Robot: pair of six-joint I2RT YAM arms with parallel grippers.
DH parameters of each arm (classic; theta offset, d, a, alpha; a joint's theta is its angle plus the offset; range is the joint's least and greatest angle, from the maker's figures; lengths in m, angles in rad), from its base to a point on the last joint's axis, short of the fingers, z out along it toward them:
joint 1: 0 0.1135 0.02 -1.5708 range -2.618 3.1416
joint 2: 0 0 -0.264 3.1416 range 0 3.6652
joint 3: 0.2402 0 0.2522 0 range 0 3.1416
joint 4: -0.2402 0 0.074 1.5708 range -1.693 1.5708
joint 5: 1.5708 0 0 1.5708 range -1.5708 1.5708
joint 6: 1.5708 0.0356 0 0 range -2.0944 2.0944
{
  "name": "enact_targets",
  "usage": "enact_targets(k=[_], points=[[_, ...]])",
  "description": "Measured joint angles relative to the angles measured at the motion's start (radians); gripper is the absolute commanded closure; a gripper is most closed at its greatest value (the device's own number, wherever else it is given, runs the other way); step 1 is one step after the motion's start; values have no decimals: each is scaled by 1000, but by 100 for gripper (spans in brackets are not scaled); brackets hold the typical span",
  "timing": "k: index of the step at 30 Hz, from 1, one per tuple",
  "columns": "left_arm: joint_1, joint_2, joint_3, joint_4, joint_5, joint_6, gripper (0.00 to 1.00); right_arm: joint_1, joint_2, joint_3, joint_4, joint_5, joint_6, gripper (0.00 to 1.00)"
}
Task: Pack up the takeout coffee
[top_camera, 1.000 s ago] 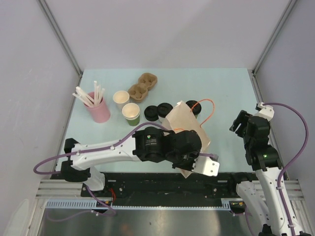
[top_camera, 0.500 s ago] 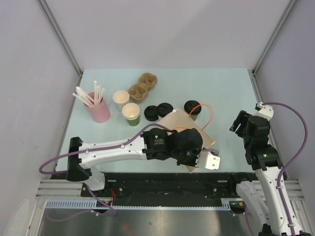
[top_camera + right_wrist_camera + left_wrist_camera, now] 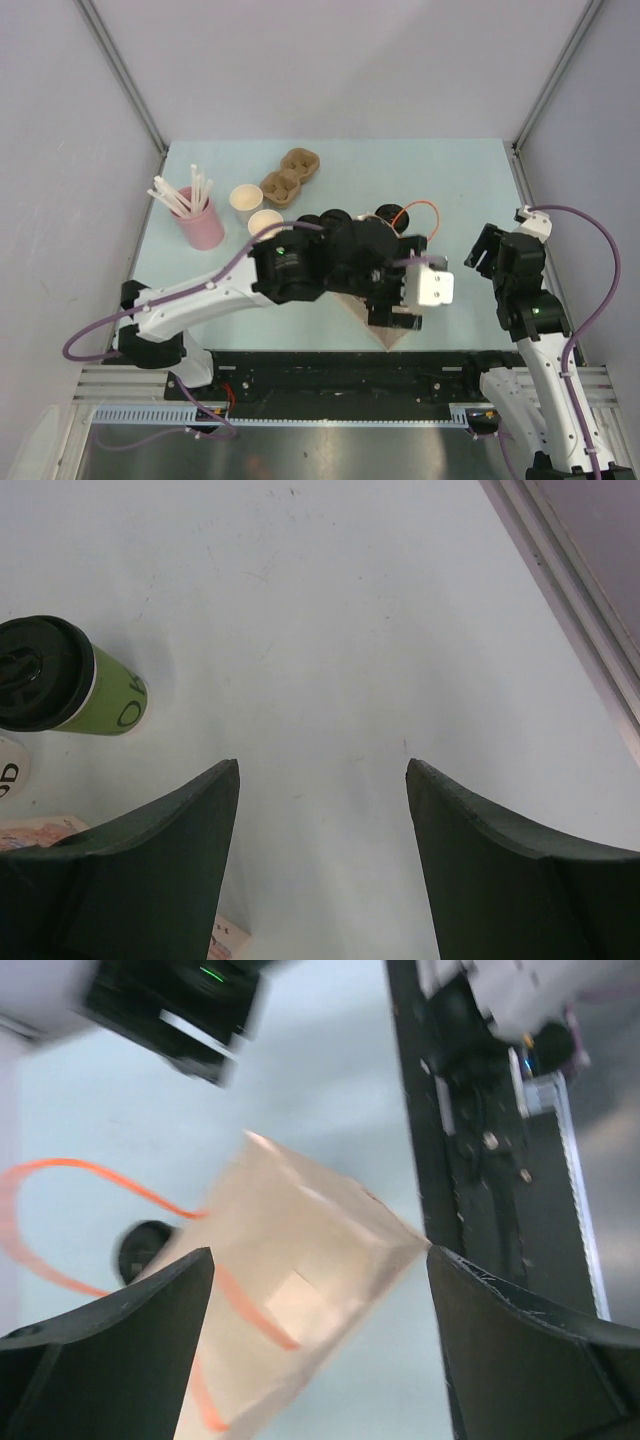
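One takeout coffee, a green-sided cup with a black lid (image 3: 60, 675), stands at mid table (image 3: 388, 213). Two more black lids show beside my left arm, their cups hidden. A white-sided cup (image 3: 8, 765) peeks in at the right wrist view's left edge. My left gripper (image 3: 320, 1260) hangs open above a brown paper bag (image 3: 300, 1300) with orange handles (image 3: 422, 213), touching nothing. From above, only the bag's near corner (image 3: 385, 335) shows under that arm. My right gripper (image 3: 320, 780) is open over bare table at the right (image 3: 490, 250).
Two lidless paper cups (image 3: 245, 200) (image 3: 265, 220) stand at the back left beside a pink cup of white straws (image 3: 200, 225). A brown cardboard cup carrier (image 3: 290, 178) lies behind them. The black frame rail (image 3: 480, 1160) runs along the table's near edge.
My left gripper has opened and let go of the paper bag, then lifted and swung toward the cups. The bag dropped flat onto the table. The right arm has not moved.
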Motion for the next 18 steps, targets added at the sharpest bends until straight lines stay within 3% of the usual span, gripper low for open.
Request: enact_targets(k=[6, 12, 14, 18], points=[[130, -35, 230, -15, -10, -42, 8, 0, 11, 0, 0, -15, -6, 27], [468, -20, 358, -15, -18, -115, 12, 0, 13, 0, 0, -31, -10, 26], [573, 4, 379, -13, -31, -128, 15, 0, 13, 0, -1, -38, -13, 26], [750, 106, 395, -8, -39, -151, 32, 0, 13, 0, -1, -56, -16, 26]])
